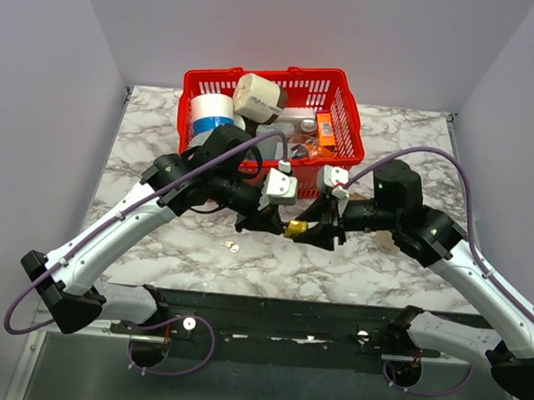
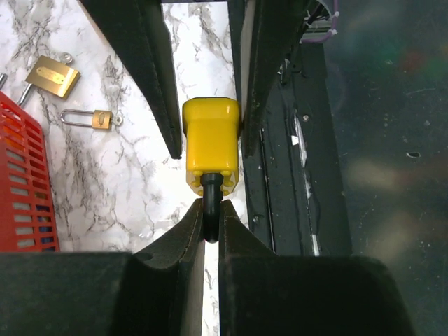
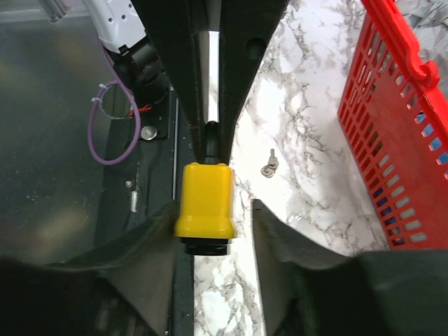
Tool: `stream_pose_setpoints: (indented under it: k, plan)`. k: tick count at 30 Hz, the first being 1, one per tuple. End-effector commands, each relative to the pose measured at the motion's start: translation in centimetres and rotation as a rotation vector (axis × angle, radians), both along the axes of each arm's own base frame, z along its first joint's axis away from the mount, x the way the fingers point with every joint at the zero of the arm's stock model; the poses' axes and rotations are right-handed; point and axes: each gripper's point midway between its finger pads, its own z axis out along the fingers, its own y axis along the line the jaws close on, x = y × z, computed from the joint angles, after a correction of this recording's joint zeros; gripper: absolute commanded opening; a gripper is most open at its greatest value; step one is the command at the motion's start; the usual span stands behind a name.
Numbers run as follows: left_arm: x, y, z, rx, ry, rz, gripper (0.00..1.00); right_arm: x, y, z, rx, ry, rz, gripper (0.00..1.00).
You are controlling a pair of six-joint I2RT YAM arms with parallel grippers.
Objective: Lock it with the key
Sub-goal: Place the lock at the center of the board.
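Note:
A yellow padlock [image 1: 294,229] hangs above the marble table between my two grippers. My left gripper [image 1: 280,225] is shut on the black shackle [image 2: 211,203] that sticks out of the lock. In the left wrist view its fingertips [image 2: 194,217] pinch the shackle. My right gripper [image 1: 309,232] stands open around the lock body [image 3: 204,199]. One finger [image 3: 157,231] touches the lock. The other finger [image 3: 269,227] stands a small gap off it.
A red basket [image 1: 274,79] full of items stands behind the grippers; its wall shows in the left wrist view [image 2: 21,182] and the right wrist view [image 3: 399,126]. Two brass padlocks [image 2: 52,75] [image 2: 94,117] lie on the table. A loose small key [image 1: 231,246] [image 3: 269,165] lies below the left gripper.

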Motion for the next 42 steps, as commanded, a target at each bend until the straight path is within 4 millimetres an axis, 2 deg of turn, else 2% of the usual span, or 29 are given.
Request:
stream_pose_setpoints:
  k: [1, 3, 4, 5, 6, 7, 8, 9, 10, 12, 13, 14, 16, 17, 19, 20, 24, 25, 28, 29, 33, 39, 42]
  plan:
    - [0.7, -0.8, 2.5, -0.069, -0.05, 0.014, 0.0, 0.8, -0.1, -0.8, -0.035, -0.03, -0.034, 0.25]
    - [1.2, -0.7, 2.5, -0.065, -0.034, 0.057, 0.0, 1.0, -0.1, -0.6, -0.029, -0.024, -0.048, 0.06]
    - [2.2, -0.6, 2.6, -0.077, -0.032, 0.102, 0.07, 1.1, 0.0, -0.5, -0.026, -0.019, -0.061, 0.01]
    - [2.7, -0.5, 2.8, -0.084, -0.015, 0.136, 0.18, 1.5, 0.1, 0.0, -0.009, -0.03, -0.079, 0.01]
    - [2.9, -0.1, 3.2, -0.099, 0.04, 0.187, 0.4, 2.2, -0.1, 0.0, -0.011, -0.02, -0.134, 0.01]
    - [3.7, -0.1, 3.8, -0.134, 0.045, 0.217, 0.49, 2.6, -0.3, 0.5, -0.003, -0.03, -0.167, 0.01]
    - [5.4, 1.1, 3.6, -0.147, 0.083, 0.295, 0.56, 3.2, -0.4, 1.2, 0.023, -0.05, -0.196, 0.01]
    - [5.2, 1.6, 4.5, -0.188, 0.162, 0.319, 0.68, 3.8, -0.6, 1.7, 0.042, -0.051, -0.243, 0.01]
    - [6.3, 1.9, 5.0, -0.232, 0.188, 0.363, 0.86, 4.2, -0.8, 1.9, 0.061, -0.054, -0.273, 0.01]
    - [8.5, 4.0, 6.5, -0.309, 0.234, 0.505, 0.98, 5.2, -1.4, 4.4, 0.153, -0.105, -0.356, 0.01]
    - [9.8, 4.4, 7.9, -0.378, 0.303, 0.601, 0.99, 5.5, -1.7, 5.0, 0.177, -0.126, -0.38, 0.01]
    - [10.4, 4.8, 7.9, -0.406, 0.338, 0.65, 0.99, 5.9, -1.9, 6.7, 0.234, -0.167, -0.405, 0.01]
    - [11.1, 5.0, 9.6, -0.498, 0.426, 0.725, 0.99, 7.0, -2.3, 8.5, 0.29, -0.21, -0.471, 0.01]
    - [11.0, 4.9, 10.2, -0.53, 0.454, 0.726, 0.99, 7.3, -2.4, 10.3, 0.343, -0.249, -0.481, 0.01]
    - [11.2, 4.8, 12.1, -0.616, 0.457, 0.719, 0.99, 7.8, -2.6, 12.0, 0.401, -0.297, -0.508, 0.01]
    - [11.7, 4.9, 12.4, -0.65, 0.501, 0.761, 0.99, 8.1, -2.6, 13.2, 0.442, -0.325, -0.521, 0.01]
    - [13.1, 4.9, 13.7, -0.718, 0.536, 0.842, 0.99, 10.0, -3.0, 14.9, 0.505, -0.341, -0.616, 0.01]
    - [13.3, 4.8, 14.1, -0.734, 0.544, 0.847, 0.99, 10.5, -2.7, 14.7, 0.502, -0.339, -0.627, 0.01]
    - [13.4, 3.9, 15.0, -0.758, 0.564, 0.843, 0.99, 11.2, -2.0, 15.3, 0.532, -0.344, -0.657, 0.01]
    - [13.0, 3.2, 15.3, -0.753, 0.567, 0.827, 0.99, 11.2, -1.6, 15.5, 0.544, -0.344, -0.654, 0.01]
    - [12.8, 1.8, 14.2, -0.723, 0.59, 0.855, 0.99, 11.6, -1.0, 16.3, 0.577, -0.35, -0.665, 0.01]
    - [13.8, 1.4, 11.9, -0.701, 0.669, 0.954, 0.99, 11.3, -0.3, 16.8, 0.611, -0.356, -0.663, 0.01]
    - [14.0, 1.2, 11.6, -0.708, 0.678, 0.975, 0.99, 10.9, 0.2, 16.8, 0.619, -0.351, -0.653, 0.01]
